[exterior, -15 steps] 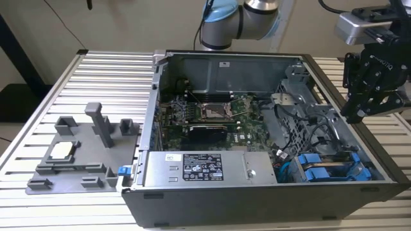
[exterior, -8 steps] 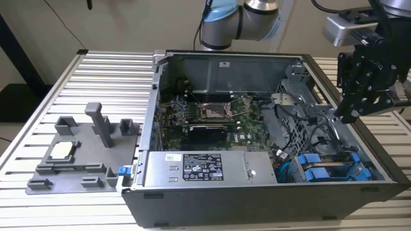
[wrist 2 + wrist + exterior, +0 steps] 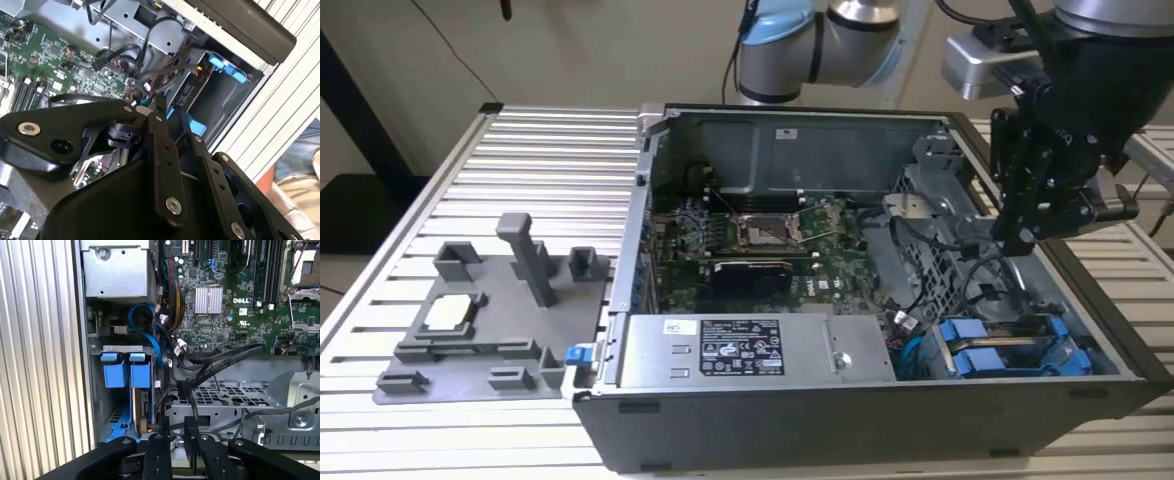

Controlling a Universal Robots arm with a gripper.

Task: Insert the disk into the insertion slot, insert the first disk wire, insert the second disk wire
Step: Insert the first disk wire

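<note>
The black end effector [image 3: 1017,242] hangs from the arm in the upper part of the exterior view's right, held above the open computer case [image 3: 854,425]. In both wrist views the end effector [image 3: 176,422] [image 3: 170,111] is over the inside of the case. It is part open, but I cannot tell if it has hold of anything.

Black cables [image 3: 225,359] run just beside it, across a grey perforated metal plate [image 3: 225,392]. Near it, towards the case wall, the disk [image 3: 141,376] sits in its blue carrier inside the insertion slot [image 3: 122,348]. It is just beside another blue-fronted unit [image 3: 114,376]. In the exterior view the disk [image 3: 962,333] and this unit [image 3: 983,362] are in the lower right of the frame.

The green motherboard [image 3: 761,250] fills the middle of the case. The silver power-supply box [image 3: 727,350] lies along the near wall, in the lower middle of the frame.

The case stands on a slatted metal bench [image 3: 520,170]. A grey plastic fixture [image 3: 494,320] rests on the bench at the exterior view's left, apart from the case.
</note>
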